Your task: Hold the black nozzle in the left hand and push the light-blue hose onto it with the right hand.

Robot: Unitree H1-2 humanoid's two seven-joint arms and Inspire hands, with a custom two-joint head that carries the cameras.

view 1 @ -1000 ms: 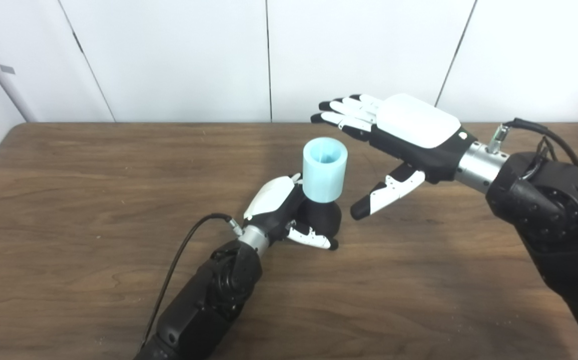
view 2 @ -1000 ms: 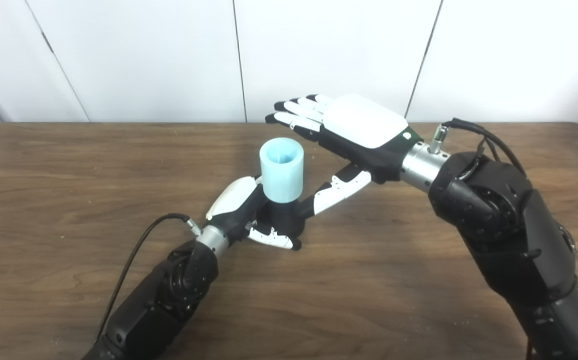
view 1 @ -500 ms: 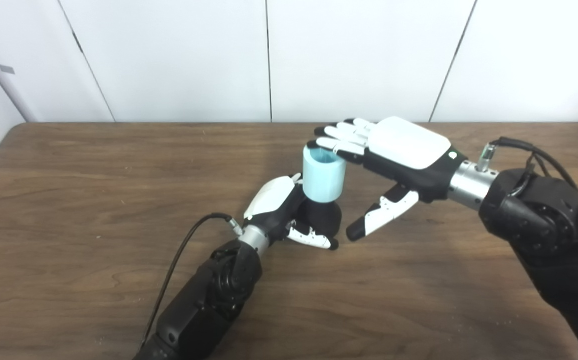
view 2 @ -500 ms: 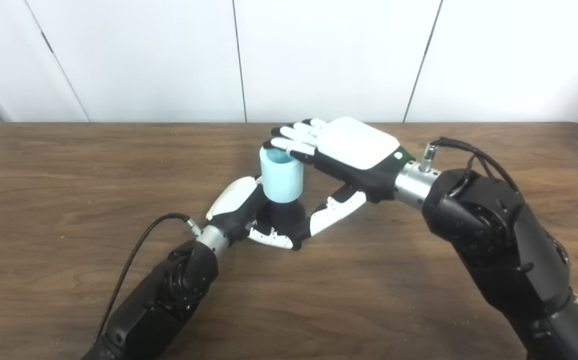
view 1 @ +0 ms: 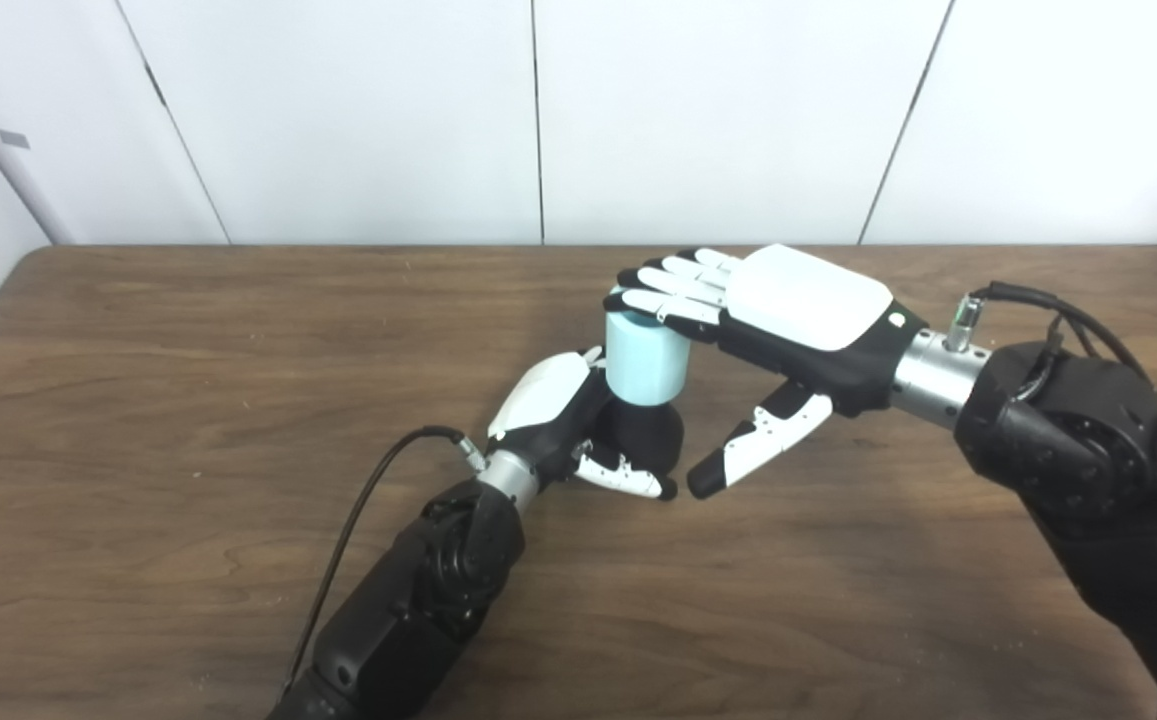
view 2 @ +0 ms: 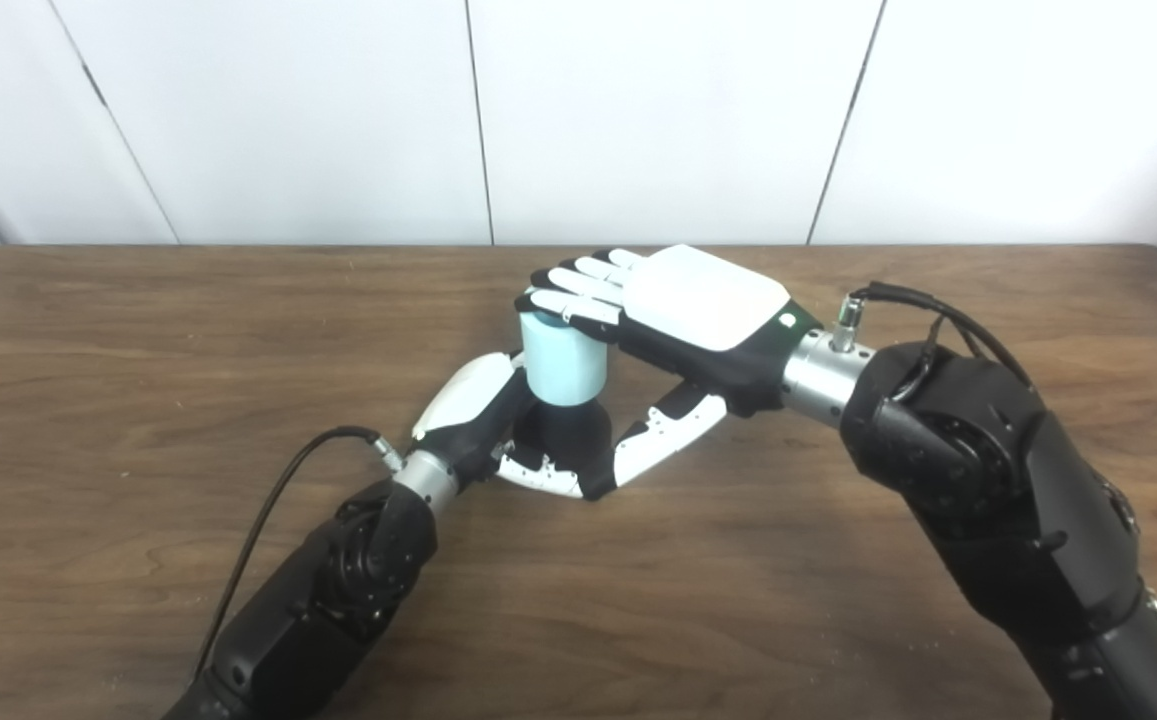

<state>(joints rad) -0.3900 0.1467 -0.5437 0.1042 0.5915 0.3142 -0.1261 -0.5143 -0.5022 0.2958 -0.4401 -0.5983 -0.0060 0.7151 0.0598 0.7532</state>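
Hose [view 1: 643,360] — short pale-blue cylinder, upright on black nozzle [view 1: 650,437] held by left hand [view 1: 578,425]. Right hand [view 1: 778,325] — fingers flat on hose top, holding nothing.

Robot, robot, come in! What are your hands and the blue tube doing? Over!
Left hand shut on black nozzle. Right hand open, fingers flat on top of light-blue hose. Hose upright on nozzle. Nothing in the way.

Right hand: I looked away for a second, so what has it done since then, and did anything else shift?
The right hand dropped from above the table, fingers flat, onto the top of the light-blue hose. The left hand still grips the black nozzle; the hose stays upright on it.
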